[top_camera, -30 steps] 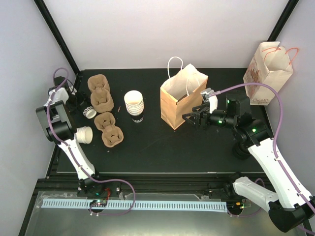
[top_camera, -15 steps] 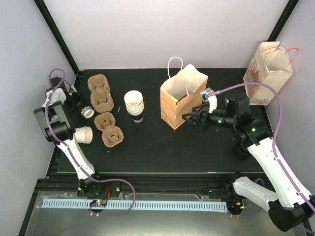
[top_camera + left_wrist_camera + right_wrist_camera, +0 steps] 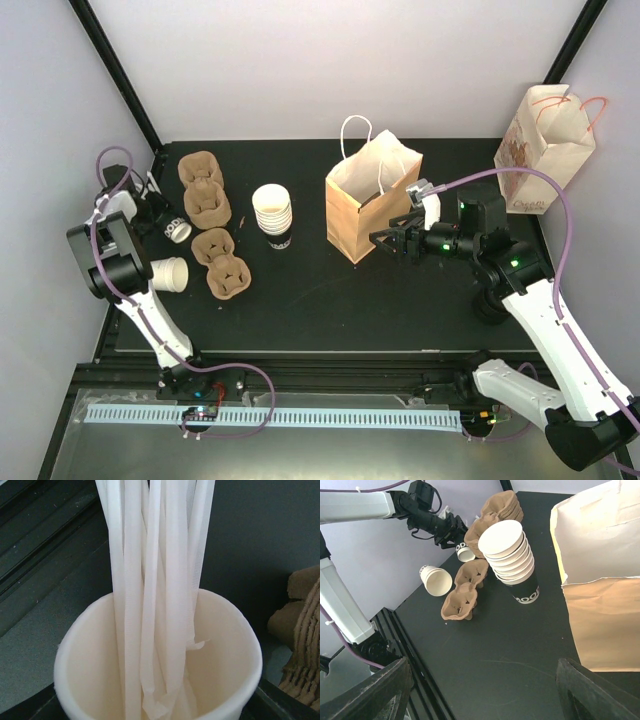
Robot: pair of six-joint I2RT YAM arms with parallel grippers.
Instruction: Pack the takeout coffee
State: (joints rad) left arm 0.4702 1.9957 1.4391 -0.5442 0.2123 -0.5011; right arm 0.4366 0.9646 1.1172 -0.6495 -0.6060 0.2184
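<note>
**Overhead and wrist views, coffee packing.** The right gripper point(image 3: 380, 242) hangs with its jaws wide apart and nothing between them. It sits just beside the brown bag point(image 3: 365, 205), whose mouth stands open. Ahead of it, across bare desk point(image 3: 330, 300), stands the stack point(image 3: 272, 213) of nested white cups. About six rims show, and the lowest cup shows its dark band.

Beyond the stack, towards the left gripper point(image 3: 160, 213), the carriers point(image 3: 208, 205) lie in two brown lumps. How many nest in each cannot be told. One loose cup lies on its side. Another cup point(image 3: 180, 229) is held at the left gripper's tip, and the loose cup point(image 3: 170, 273) lies back along that arm.

The held cup, the straw cup point(image 3: 225, 645), fills the left wrist view. It holds a bundle of wrapped straws point(image 3: 150, 580) packed too tightly to count. The left gripper's fingers show there at both sides of the cup, holding it.

A printed bag point(image 3: 545, 135) stands well apart, behind the right gripper, which makes two bags in all. No lids are in view.

**Handling (judgement).** The cups look empty, so they are probably very light and easy to tip. The paper wall is thin and should crush under a firm pinch, while the rolled rim is the stiffest part. The safest hold is likely across the wall just below the rim, with light pressure. Nested cups may cling together, so lifting one could bring several.
</note>
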